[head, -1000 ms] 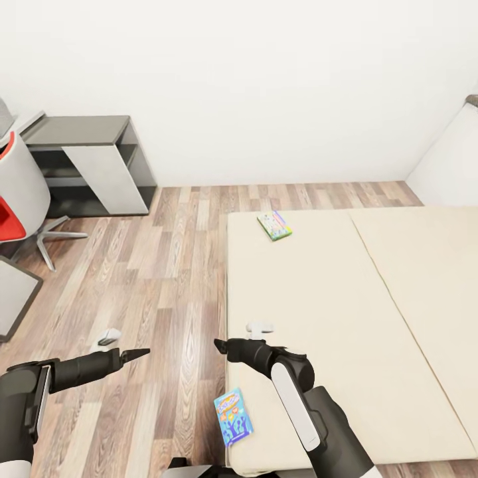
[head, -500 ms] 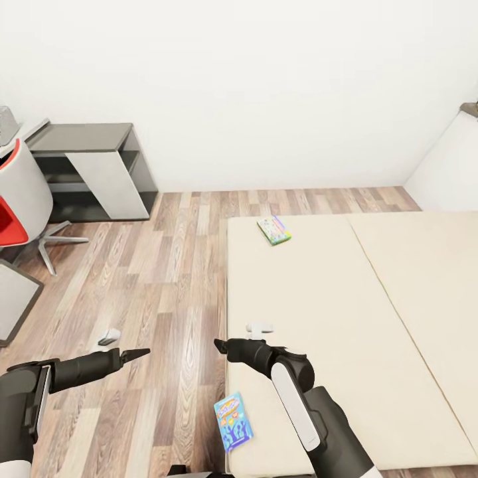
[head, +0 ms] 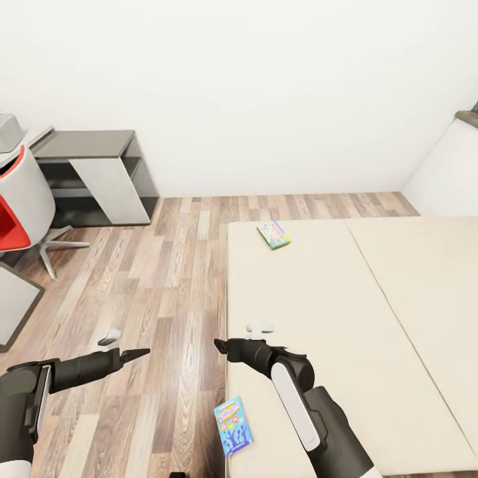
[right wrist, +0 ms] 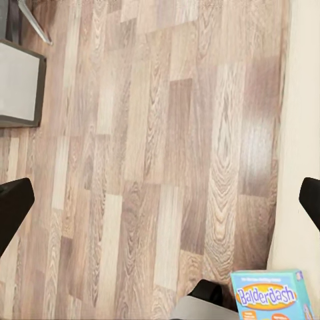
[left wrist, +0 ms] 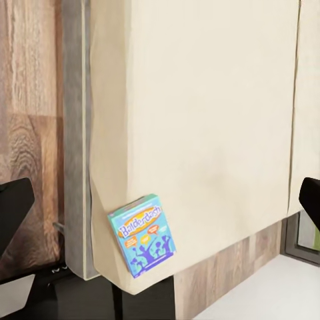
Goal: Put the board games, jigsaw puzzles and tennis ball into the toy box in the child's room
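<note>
A small blue board game (head: 232,425) lies flat at the near left corner of the bed (head: 345,318); it also shows in the left wrist view (left wrist: 143,235) and the right wrist view (right wrist: 273,295). A green-edged board game (head: 273,234) rests near the mattress's far left edge. My left gripper (head: 136,354) hovers open over the floor beside the bed. My right gripper (head: 222,344) is open above the bed's left edge, beyond the blue box. Both hold nothing. The jigsaw puzzles and tennis ball are out of view.
A dark grey unit with a white panel (head: 99,176) stands against the far wall. A red and white swivel chair (head: 20,206) and a grey slab (head: 13,302) are at the left. A light grey corner (head: 8,131) shows at the left edge. Wood floor (head: 166,279) lies between.
The whole picture has slid slightly downward, so the camera has moved. Both arms keep the same pose and the two boxes lie where they were on the bed.
</note>
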### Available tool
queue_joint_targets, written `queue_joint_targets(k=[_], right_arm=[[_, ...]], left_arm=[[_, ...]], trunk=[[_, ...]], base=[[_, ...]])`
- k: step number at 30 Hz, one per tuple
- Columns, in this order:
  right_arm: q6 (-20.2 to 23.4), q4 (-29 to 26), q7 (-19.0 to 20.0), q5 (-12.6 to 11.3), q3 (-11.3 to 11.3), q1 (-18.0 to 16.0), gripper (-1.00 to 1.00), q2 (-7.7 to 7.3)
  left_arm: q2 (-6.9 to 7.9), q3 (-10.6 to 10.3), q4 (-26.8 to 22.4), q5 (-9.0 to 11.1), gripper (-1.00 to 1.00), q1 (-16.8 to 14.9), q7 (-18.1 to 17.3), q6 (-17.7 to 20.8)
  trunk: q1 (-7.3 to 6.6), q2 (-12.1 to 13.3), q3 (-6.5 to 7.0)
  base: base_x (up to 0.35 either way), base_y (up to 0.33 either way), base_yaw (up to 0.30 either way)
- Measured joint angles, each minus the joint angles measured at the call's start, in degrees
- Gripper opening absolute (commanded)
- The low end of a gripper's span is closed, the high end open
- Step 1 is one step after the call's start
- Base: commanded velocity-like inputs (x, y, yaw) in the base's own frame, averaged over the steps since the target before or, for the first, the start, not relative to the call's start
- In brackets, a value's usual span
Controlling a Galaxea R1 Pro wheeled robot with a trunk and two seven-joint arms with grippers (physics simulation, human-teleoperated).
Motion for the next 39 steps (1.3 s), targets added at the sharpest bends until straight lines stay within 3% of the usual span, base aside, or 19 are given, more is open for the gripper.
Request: queue_joint_targets(k=[39], right_arm=[[0.0,0.0,0.0,0.0,0.0,0.0,1.0,0.0]], left_arm=[[0.0,-0.1,0.1,-0.1,1.0,0.0,0.1,-0.1]], trunk=[[0.0,0.0,3.71]], base=[[0.0,0.0,0.0]])
